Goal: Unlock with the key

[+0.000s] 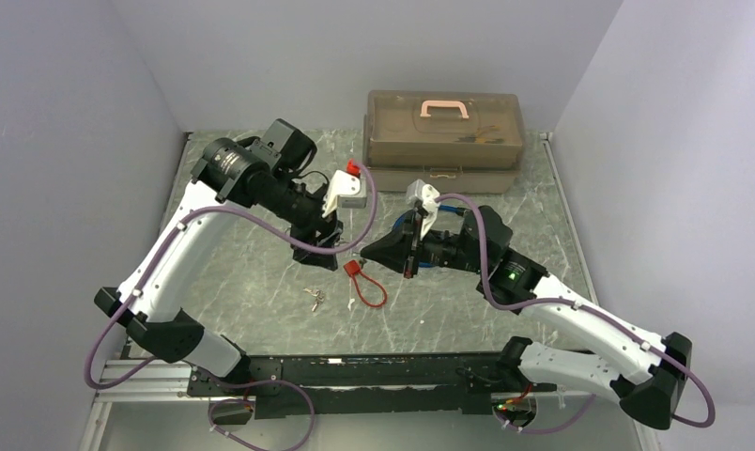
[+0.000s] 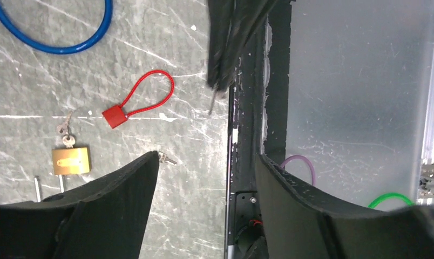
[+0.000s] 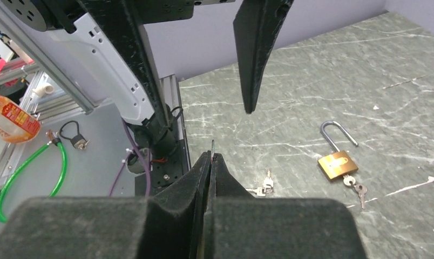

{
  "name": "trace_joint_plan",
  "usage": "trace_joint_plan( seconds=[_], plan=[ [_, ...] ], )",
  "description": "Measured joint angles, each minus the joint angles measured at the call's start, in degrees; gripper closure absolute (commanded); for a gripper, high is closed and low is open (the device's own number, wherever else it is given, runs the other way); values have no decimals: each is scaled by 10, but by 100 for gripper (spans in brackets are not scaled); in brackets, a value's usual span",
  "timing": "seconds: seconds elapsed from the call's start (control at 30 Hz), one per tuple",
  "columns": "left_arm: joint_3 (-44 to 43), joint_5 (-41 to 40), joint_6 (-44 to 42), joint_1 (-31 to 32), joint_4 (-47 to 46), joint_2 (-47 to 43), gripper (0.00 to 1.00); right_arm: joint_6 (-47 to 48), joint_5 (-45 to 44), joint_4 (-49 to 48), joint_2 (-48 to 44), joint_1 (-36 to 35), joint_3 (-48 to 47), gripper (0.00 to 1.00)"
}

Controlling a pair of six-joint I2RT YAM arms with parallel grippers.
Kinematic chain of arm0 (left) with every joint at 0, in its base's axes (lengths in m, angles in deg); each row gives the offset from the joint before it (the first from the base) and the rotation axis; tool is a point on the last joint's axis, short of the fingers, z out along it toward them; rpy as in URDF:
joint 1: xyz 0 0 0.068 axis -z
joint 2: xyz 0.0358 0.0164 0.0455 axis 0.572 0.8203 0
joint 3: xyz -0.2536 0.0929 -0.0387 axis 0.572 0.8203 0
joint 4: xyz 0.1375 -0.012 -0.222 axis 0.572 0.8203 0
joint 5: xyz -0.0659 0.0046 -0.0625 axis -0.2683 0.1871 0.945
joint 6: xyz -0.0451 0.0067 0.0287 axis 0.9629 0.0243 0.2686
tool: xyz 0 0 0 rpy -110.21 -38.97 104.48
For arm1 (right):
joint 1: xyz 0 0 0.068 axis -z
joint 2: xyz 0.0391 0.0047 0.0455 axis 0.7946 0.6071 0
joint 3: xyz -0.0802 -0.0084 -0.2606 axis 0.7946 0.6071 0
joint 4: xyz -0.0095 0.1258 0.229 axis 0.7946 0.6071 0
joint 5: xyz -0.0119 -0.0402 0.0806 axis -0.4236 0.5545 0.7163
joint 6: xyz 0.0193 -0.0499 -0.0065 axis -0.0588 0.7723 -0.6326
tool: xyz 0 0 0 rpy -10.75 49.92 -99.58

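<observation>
- Left gripper [image 2: 205,159]: jaws well apart, nothing between them. It hangs above the near part of the table [image 2: 166,226], looking down on the locks.
- Brass padlock [image 2: 70,160]: lies flat, farthest left and far of the group, shackle pointing left, a key already in its keyhole. The overhead view hides it under the left arm. The shackle has sprung open.
- Loose keys [image 1: 315,299]: flat on the table, just left of and nearer than the red lock.
- Red cable lock [image 1: 354,270]: body toward the far left, cable loop trailing near and right. It sits between the two grippers. Likely your target, since the padlock already carries a key, but treat that as a guess. Its keyhole is not visible.
- Right gripper [image 3: 211,162]: clamped tight on a key [image 3: 212,147], blade poking past the fingertips, long axis pointing left, raised off the table. This is the nearer arm; the red lock lies left of the tip and below it.
- Room: bare table on the near side, with its edge close by. The left fingers hang just ahead of the key. The tackle box [image 1: 444,132] is well apart at the far edge.
</observation>
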Motion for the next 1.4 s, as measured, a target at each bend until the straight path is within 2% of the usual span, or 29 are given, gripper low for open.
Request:
trace_joint_plan(
  seconds=[0.03,0.07,0.1,0.17,0.23,0.43,0.7,0.9,1.1,1.23,1.4],
  plan=[
    [0,-2,-2,-6,0,2,17,-2,0,1,-7,3,4,100],
    [0,-3,-5,-11,-1,3,5,-5,0,3,-14,6,7,100],
    [2,-3,-7,-17,-3,3,1,-7,0,5,-18,9,9,100],
    [23,-5,-24,-26,-22,-4,1,-11,0,11,-31,15,15,100],
    [88,-19,-46,-33,-61,-31,1,-14,-3,21,-43,22,21,100],
    [361,-113,-150,-18,-216,-118,1,-29,-50,51,-103,58,60,100],
    [498,-204,-295,10,-396,-89,1,-45,-127,96,-186,81,93,100],
    [502,-232,-406,36,-464,0,1,-51,-183,119,-228,89,95,100],
    [420,-242,-421,39,-492,148,1,-53,-230,134,-265,93,94,100],
    [420,-249,-425,46,-492,174,8,-52,-250,152,-273,93,84,100],
    [420,-263,-407,75,-489,191,28,-51,-261,158,-266,93,75,100]
  ],
)
